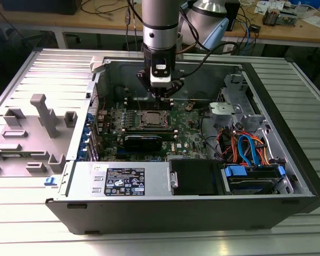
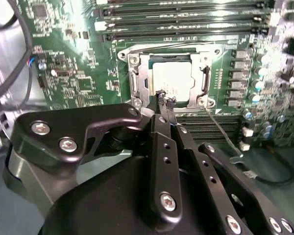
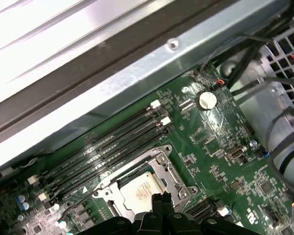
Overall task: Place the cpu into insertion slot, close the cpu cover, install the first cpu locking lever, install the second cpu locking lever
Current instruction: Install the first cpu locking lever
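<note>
The cpu (image 2: 172,81) lies under the cover (image 2: 139,68) in the slot (image 1: 140,121), mid-frame in the exterior view, the tool (image 2: 165,99) pinched shut on nothing at its edge; the loose lever (image 2: 224,134) likely wants a slow, square push.

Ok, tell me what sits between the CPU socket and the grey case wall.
In the first wrist view, a bank of long black memory slots runs between the insertion slot and the grey case wall.

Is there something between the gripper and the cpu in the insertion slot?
Nothing visible stands between them. The gripper hangs above the edge of the insertion slot, and the cpu lies there, bare inside the window of the cpu cover.
</note>
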